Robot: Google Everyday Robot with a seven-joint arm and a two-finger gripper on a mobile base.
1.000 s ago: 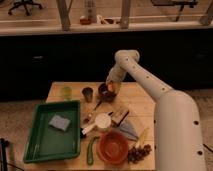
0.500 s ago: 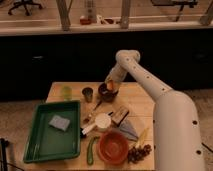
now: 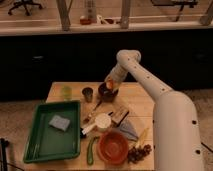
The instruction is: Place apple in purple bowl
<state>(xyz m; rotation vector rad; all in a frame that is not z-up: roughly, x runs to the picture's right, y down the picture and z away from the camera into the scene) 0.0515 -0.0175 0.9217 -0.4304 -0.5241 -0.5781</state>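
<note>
The apple (image 3: 109,84), orange-red, sits in my gripper (image 3: 110,83) at the far middle of the wooden table. The gripper is opening to let it go just above the purple bowl (image 3: 106,93), a small dark round bowl directly beneath. The white arm reaches in from the right and bends down over the bowl, hiding part of its far rim.
A small dark cup (image 3: 87,93) and a pale green cup (image 3: 66,92) stand left of the bowl. A green tray (image 3: 35,145) with a grey sponge (image 3: 60,122) lies front left. An orange bowl (image 3: 113,147), grapes (image 3: 139,153), a banana (image 3: 143,135), a cucumber (image 3: 91,150) and a white container (image 3: 102,121) sit in front.
The gripper with the apple has opened wider over the purple bowl. Nothing else has moved.
</note>
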